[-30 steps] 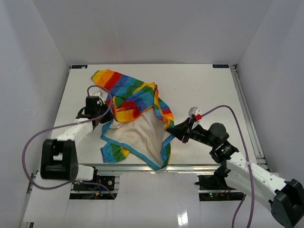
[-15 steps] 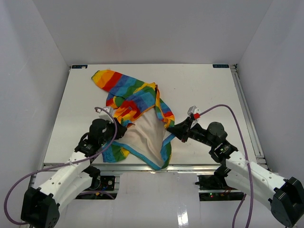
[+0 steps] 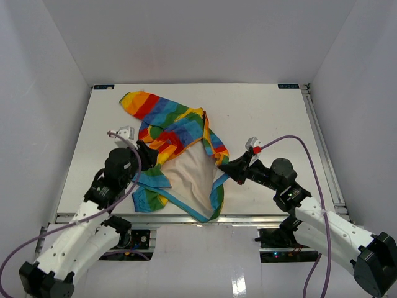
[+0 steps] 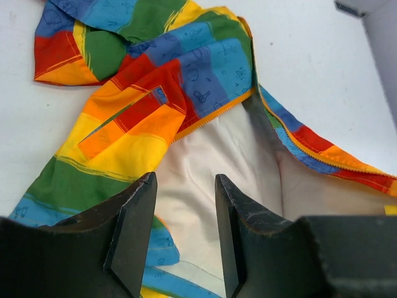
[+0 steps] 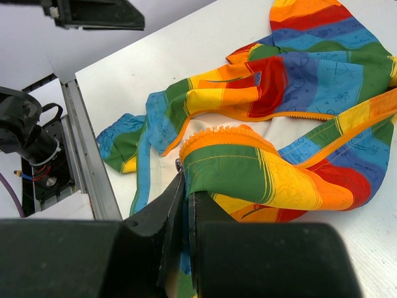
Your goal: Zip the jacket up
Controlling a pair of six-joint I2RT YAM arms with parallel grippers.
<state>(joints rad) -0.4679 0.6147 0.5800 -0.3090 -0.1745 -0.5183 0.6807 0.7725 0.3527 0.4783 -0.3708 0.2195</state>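
The small, soft fabric jacket (image 3: 180,133) in rainbow stripes lies open and rumpled on the white tabletop (image 3: 267,118), a little toward 9 o'clock from the middle. Its white lining (image 3: 186,177) faces up and 1 striped sleeve (image 3: 139,104) reaches toward 11 o'clock.

My right claw (image 3: 222,169) sits at the jacket's 4 o'clock side and is clenched on the front edge there. In its wrist view the fingers (image 5: 177,198) press together on a folded green-and-yellow stretch of cloth just under the orange zipper tape (image 5: 217,133). I judge this hold is there to pin that half of the front and lift its zipper line clear of the folds, so it can be brought to its partner.

My left claw (image 3: 146,153) is at the jacket's 9 o'clock side and is released. In its wrist view the 2 fingers (image 4: 133,230) stand apart with nothing between them, only lining and blue striped cloth showing in the gap. The other orange zipper edge (image 4: 211,115) runs toward 12 o'clock from them. I read that stance as readiness to take the opposite front edge. I cannot tell whether the fingertips touch the cloth.

The 2 zipper halves lie well apart, so the zipping itself is not yet begun. I cannot make out the slider. The layers are bunched, so grabbing lining along with the edge looks like the main risk.
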